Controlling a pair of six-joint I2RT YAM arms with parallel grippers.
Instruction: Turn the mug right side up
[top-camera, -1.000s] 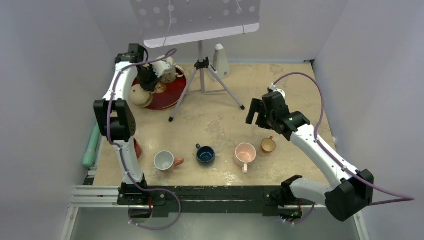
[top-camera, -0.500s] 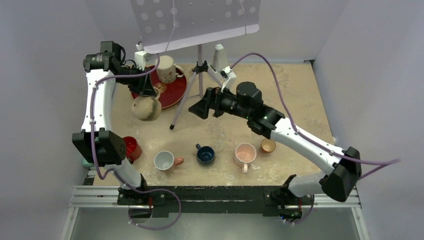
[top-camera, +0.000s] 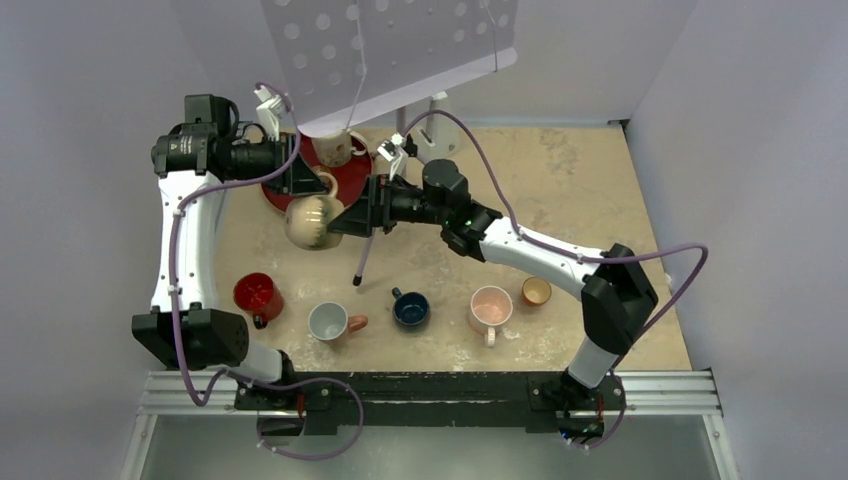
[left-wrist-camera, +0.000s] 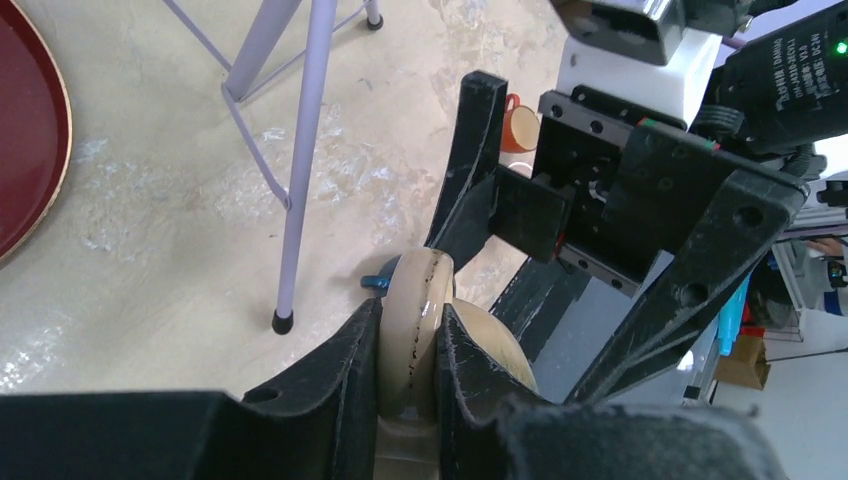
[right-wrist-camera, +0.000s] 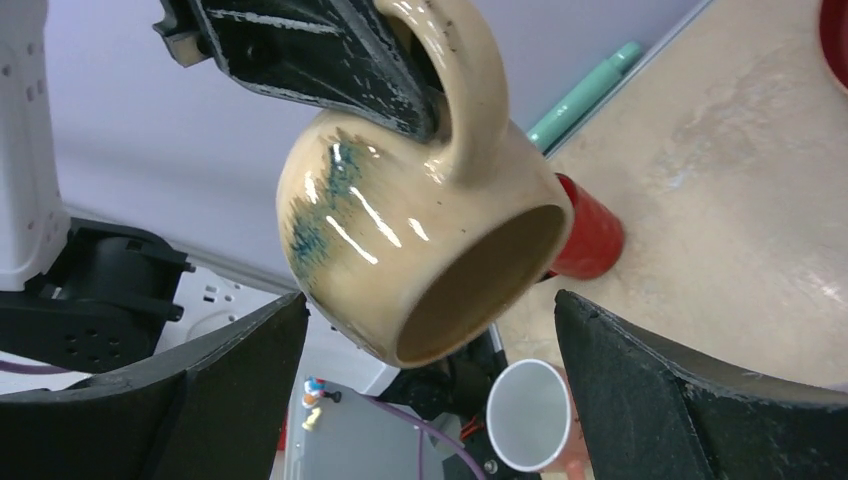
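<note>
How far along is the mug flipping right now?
Looks done: white mug, blue mug and pink mug stand mouth-up near the front. In hand: the left tool pinches the cream mug by its handle, airborne, mouth not facing up; the right tool is open, flanking it. Left: rotate it upright and set it down.

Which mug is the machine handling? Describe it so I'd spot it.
Find the dark red plate at the far left. Above its near edge a mug hangs in the air, pinched by its handle in the left tool, the open right tool beside it. It alone is aloft: rounded, glossy cream with a blue-green smear.
</note>
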